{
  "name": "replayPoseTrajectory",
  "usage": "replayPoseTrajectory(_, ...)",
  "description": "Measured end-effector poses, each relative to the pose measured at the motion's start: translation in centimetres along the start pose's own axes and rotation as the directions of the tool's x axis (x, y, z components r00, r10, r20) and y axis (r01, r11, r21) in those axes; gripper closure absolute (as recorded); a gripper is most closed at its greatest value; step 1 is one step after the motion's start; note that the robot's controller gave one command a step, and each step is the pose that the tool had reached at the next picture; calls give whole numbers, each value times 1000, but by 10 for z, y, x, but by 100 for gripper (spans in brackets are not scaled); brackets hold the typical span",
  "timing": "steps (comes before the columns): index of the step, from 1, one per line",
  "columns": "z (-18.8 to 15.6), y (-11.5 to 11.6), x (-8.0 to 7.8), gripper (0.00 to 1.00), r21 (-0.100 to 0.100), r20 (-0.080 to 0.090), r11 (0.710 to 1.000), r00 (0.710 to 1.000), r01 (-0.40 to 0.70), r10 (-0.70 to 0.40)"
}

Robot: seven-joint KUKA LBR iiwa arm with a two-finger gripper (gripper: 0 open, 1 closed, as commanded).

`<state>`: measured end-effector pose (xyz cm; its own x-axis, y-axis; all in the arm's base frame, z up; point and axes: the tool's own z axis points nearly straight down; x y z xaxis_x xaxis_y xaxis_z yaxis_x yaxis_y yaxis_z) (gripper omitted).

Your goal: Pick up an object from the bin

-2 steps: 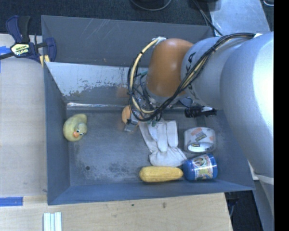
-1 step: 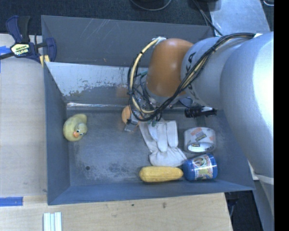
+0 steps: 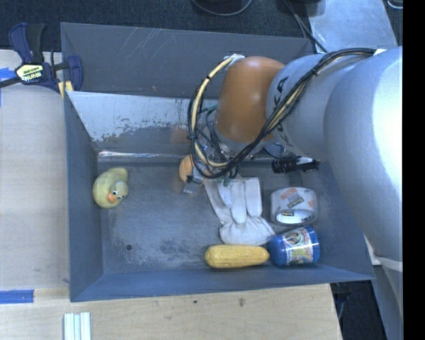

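Over the middle of the grey bin (image 3: 78, 190) we see the gripper (image 3: 193, 180) low beside a white cloth (image 3: 237, 202); whether it is open or holds anything, we cannot tell. Around lie a corn cob (image 3: 235, 256), tape roll (image 3: 294, 205), blue can (image 3: 295, 247), yellow duck (image 3: 111, 188) at far left, and a small orange piece (image 3: 186, 167) just beside the gripper

Yellow rubber duck (image 3: 110, 188): one
White cloth (image 3: 241, 204): one crumpled piece
Roll of clear tape (image 3: 294, 205): one
Blue can (image 3: 295, 247): one
Yellow corn cob (image 3: 236, 256): one
Small orange thing (image 3: 186, 167): one, partly hidden, kind unclear
Grey bin (image 3: 81, 211): one
Loose things in all: six
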<state>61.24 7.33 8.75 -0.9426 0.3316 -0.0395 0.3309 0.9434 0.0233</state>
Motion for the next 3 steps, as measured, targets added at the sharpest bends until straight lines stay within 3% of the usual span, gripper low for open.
replayPoseTrajectory(1, 2, 21, 15, 100, -2, 11, 977, 977, 212, -212)
replayPoseTrajectory(2, 4, 26, 15, 100, -5, 18, 974, 974, 225, -225)
replayPoseTrajectory(3, -128, 26, 18, 100, -3, 14, 977, 977, 212, -212)
